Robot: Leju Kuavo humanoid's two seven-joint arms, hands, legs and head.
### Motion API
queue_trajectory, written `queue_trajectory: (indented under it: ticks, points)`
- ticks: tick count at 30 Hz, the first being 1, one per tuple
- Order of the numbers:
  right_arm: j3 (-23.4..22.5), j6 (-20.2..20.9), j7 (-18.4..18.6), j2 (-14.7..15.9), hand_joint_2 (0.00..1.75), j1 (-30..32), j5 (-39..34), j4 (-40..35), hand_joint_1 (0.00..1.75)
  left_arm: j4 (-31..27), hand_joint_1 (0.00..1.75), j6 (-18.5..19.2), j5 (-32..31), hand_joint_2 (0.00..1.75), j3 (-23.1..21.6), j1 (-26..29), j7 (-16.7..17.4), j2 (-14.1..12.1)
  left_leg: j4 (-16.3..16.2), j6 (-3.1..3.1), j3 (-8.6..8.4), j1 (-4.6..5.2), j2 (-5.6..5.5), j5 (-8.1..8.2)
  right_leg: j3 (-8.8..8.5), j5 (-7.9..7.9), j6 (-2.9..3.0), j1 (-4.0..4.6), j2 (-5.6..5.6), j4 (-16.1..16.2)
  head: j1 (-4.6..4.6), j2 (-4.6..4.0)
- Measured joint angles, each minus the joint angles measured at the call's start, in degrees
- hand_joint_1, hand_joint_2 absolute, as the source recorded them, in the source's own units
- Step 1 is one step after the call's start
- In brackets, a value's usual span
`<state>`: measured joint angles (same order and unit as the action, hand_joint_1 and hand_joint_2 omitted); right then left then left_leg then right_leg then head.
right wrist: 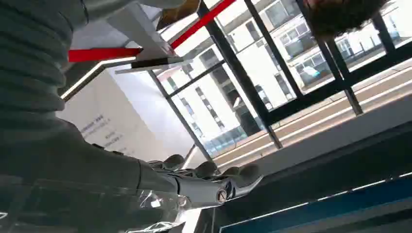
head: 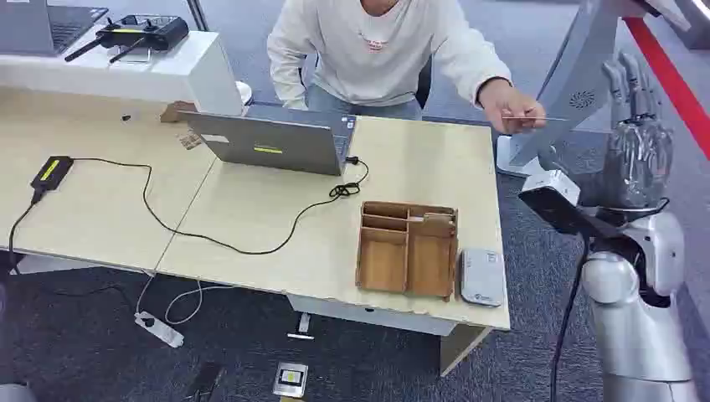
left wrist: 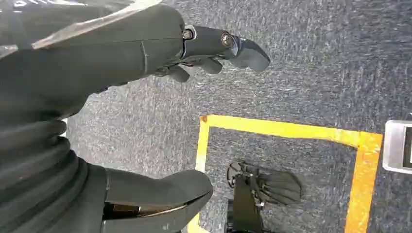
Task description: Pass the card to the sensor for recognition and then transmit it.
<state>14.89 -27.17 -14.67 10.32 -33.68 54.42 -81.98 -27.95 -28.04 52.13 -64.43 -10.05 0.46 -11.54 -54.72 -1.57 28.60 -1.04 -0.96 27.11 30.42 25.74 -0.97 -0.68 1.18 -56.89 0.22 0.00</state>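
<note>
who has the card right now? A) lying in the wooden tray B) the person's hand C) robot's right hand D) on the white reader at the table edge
B: in the head view the person's hand pinches the thin card and holds it out toward the robot's raised right hand, which holds nothing; no card shows in the wooden tray or on the white reader.

Wooden tray (head: 408, 249) and sensor (head: 482, 276) crowd the table's (head: 251, 209) near-right corner; laptop (head: 272, 141) stands behind.
</note>
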Motion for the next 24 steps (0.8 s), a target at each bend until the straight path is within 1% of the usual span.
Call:
queue_trajectory:
  ticks: [2,4,7,12,23,24]
  points:
    - [1.00,-0.44,0.00,-0.30,1.75,-0.68,-0.06,1.41,0.00,0.00,0.00,0.00,0.08,1.75,0.07,0.06,0.32,-0.02,0.00,0.00,0.10,0.01,-0.06,0.00,0.04,0.00,0.00,-0.01,-0.04,-0.01,0.02,0.00]
    - [2.82,-0.61,0.00,-0.89,1.75,-2.94,-0.57,4.82,0.00,-0.04,0.00,0.00,0.28,1.75,0.22,0.03,1.05,-0.20,0.00,0.00,0.04,-0.01,0.08,0.00,0.08,-0.02,0.02,0.01,0.05,-0.02,0.00,0.00]
    - [4.35,-0.61,-0.02,-1.44,1.75,-4.20,-1.16,7.59,0.00,-0.26,0.00,0.02,0.55,1.75,0.46,0.08,1.40,-0.41,0.00,0.00,0.08,-0.01,-0.03,0.00,0.07,-0.01,0.01,0.01,-0.05,-0.02,0.00,0.00]
    - [6.95,-0.59,-1.22,-2.58,1.75,-6.57,-1.90,12.81,0.00,-0.55,0.00,0.39,0.66,1.75,0.50,0.17,1.64,-0.81,0.00,-0.01,0.08,-0.03,-0.05,0.00,0.08,-0.01,0.01,0.03,-0.04,-0.02,0.02,0.00]
    - [10.07,-1.84,-2.82,-4.63,1.75,-10.00,-4.74,19.93,0.00,-0.79,0.00,0.90,0.79,1.75,0.48,0.27,1.77,-1.90,0.00,-0.01,0.08,-0.02,-0.05,0.00,0.08,-0.01,0.01,0.02,-0.03,-0.02,0.00,0.00]
    - [10.31,-1.90,-2.84,-4.81,1.75,-10.28,-5.30,20.60,0.17,-0.79,0.00,0.90,0.79,1.75,0.46,0.27,1.70,-1.94,0.00,-0.01,0.07,-0.02,-0.05,0.00,0.08,-0.01,0.02,0.02,-0.03,-0.02,0.02,0.00]
